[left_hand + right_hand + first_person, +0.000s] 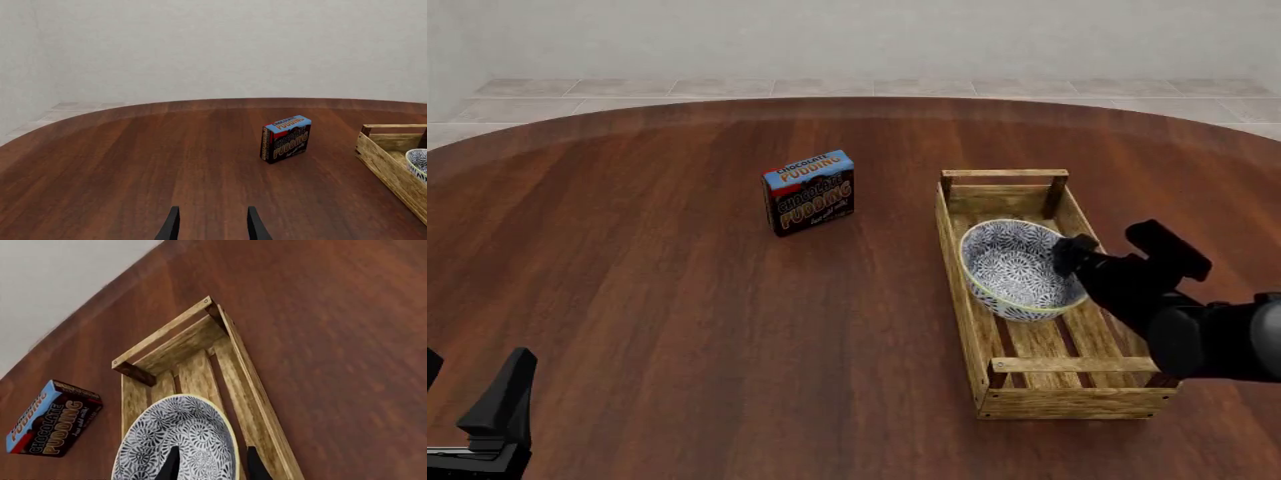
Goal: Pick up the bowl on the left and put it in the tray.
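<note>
Round bowl (1016,268): white inside with dense dark blue-grey floral pattern, cream rim and outside. Sits inside the tray (966,290), right of centre in the front view, in the far half, tilted so the opening faces up and toward the camera. Fills most of the width between the long sides.

Long rectangular light-wood slatted crate, low sides, raised bar at each end. Lies flat on the table, long axis running away from the camera, right half of the frame.
</note>
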### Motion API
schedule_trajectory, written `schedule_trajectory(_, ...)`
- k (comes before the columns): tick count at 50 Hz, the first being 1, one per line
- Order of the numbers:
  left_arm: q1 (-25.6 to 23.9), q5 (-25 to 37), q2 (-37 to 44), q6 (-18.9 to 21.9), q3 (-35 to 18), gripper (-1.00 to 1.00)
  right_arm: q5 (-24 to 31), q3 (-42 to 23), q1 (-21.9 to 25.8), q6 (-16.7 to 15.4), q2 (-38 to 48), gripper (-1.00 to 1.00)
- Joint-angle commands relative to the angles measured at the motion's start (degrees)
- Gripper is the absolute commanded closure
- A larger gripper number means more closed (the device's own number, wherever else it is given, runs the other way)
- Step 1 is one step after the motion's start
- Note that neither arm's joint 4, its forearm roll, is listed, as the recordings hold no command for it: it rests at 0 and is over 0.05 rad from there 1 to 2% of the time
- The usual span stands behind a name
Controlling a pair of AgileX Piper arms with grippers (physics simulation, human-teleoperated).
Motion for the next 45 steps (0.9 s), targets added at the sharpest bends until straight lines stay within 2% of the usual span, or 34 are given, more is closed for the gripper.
schedule_trajectory(1,0.0,0.0,0.0,0.0,0.0,-1.00,1.1,1.4,-1.0,-2.4,-5.2,-1.00)
schedule_trajectory(18,0.0,0.0,0.0,0.0,0.0,-1.00,9.7,5.4,4.9,-4.3,-24.2,-1.00)
schedule_trajectory(29,0.0,0.0,0.0,0.0,0.0,-1.00,11.3,6.1,6.2,-5.5,-27.4,-1.00)
schedule_trajectory(32,0.0,0.0,0.0,0.0,0.0,-1.00,11.8,6.1,8.1,-6.9,-28.0,-1.00)
schedule_trajectory(33,0.0,0.0,0.0,0.0,0.0,-1.00,12.1,5.3,12.8,-7.4,-25.5,-1.00)
schedule_trajectory(34,0.0,0.0,0.0,0.0,0.0,-1.00,12.1,5.3,12.8,-7.4,-25.4,-1.00)
schedule_trajectory(36,0.0,0.0,0.0,0.0,0.0,-1.00,12.3,4.4,18.4,-5.6,-21.0,-1.00)
schedule_trajectory(40,0.0,0.0,0.0,0.0,0.0,-1.00,10.0,6.1,20.1,-7.9,-23.1,-1.00)
schedule_trajectory(43,0.0,0.0,0.0,0.0,0.0,-1.00,8.7,6.3,22.8,-9.0,-21.7,-1.00)
schedule_trajectory(45,0.0,0.0,0.0,0.0,0.0,-1.00,8.0,6.7,23.0,-9.8,-21.1,-1.00)
